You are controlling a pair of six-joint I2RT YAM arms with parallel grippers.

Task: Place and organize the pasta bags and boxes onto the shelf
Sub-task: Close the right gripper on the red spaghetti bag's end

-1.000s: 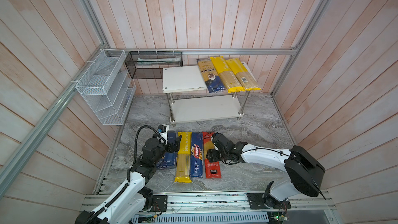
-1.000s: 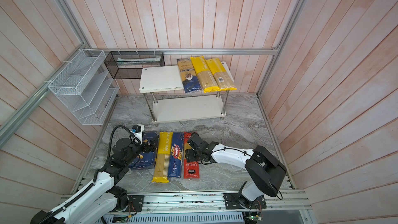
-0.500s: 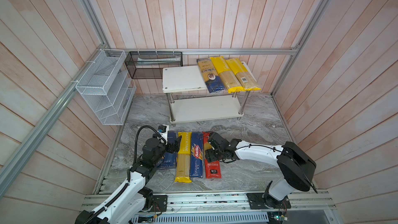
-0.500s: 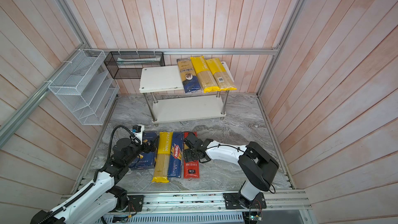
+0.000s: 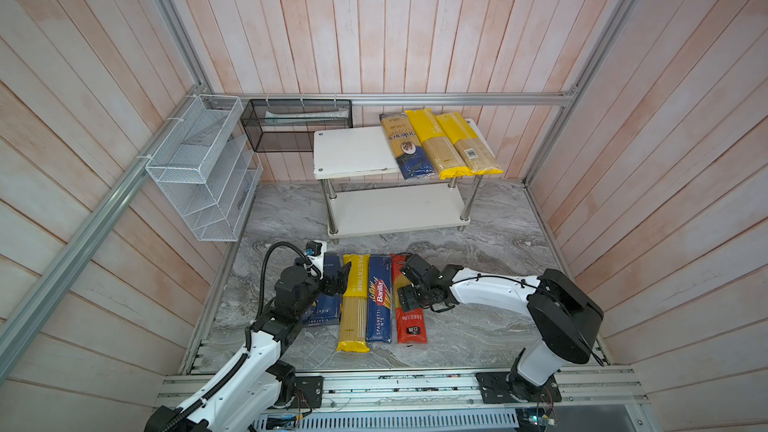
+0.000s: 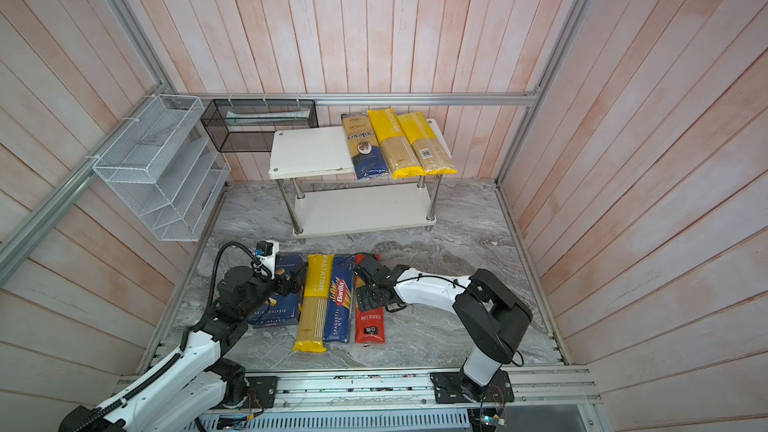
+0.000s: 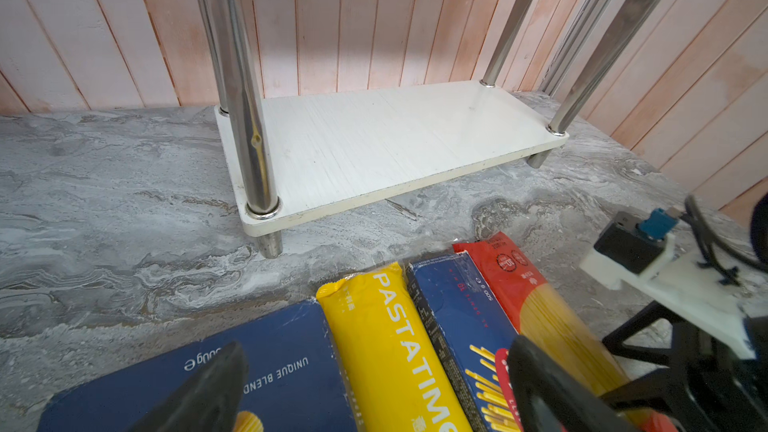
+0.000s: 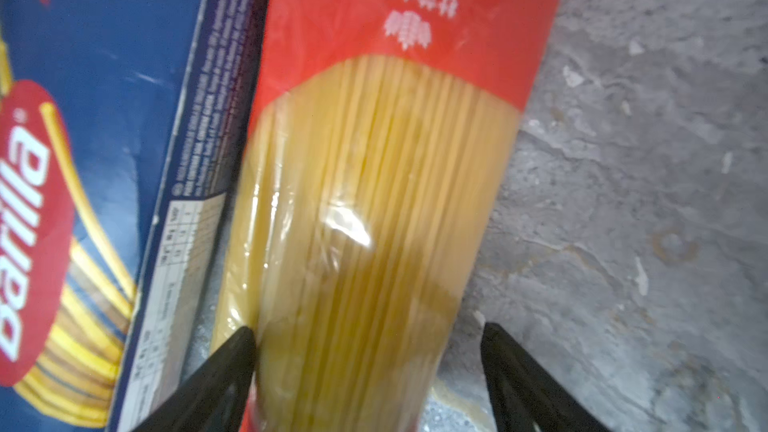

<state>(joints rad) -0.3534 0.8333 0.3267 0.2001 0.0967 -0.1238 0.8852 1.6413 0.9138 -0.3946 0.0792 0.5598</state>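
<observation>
Red bag (image 8: 374, 201) lies flat on the desk (image 5: 478, 326), rightmost in a row of four items, well apart from the shelf (image 5: 353, 151). We see the right claw (image 8: 368, 332) low over the bag's clear middle, spread wide and straddling it. One finger (image 8: 208, 388) sits at the bag's edge on the side of the spaghetti box (image 5: 379, 305). The other stands off the far edge with a gap, so no pinch.

The spaghetti box touches the red bag on one side and the yellow bag (image 5: 353, 305) on the other. The rigatoni box (image 5: 326, 311) is leftmost, just beside the yellow bag.

The left claw (image 7: 376, 349) hovers over the rigatoni box and yellow bag, also spread, gripping nothing.

Behind the row we mark the shelf, two white boards on chrome posts. Three bags (image 5: 434, 147) lie side by side at the right end of its top board, near ends overhanging the front edge.
</observation>
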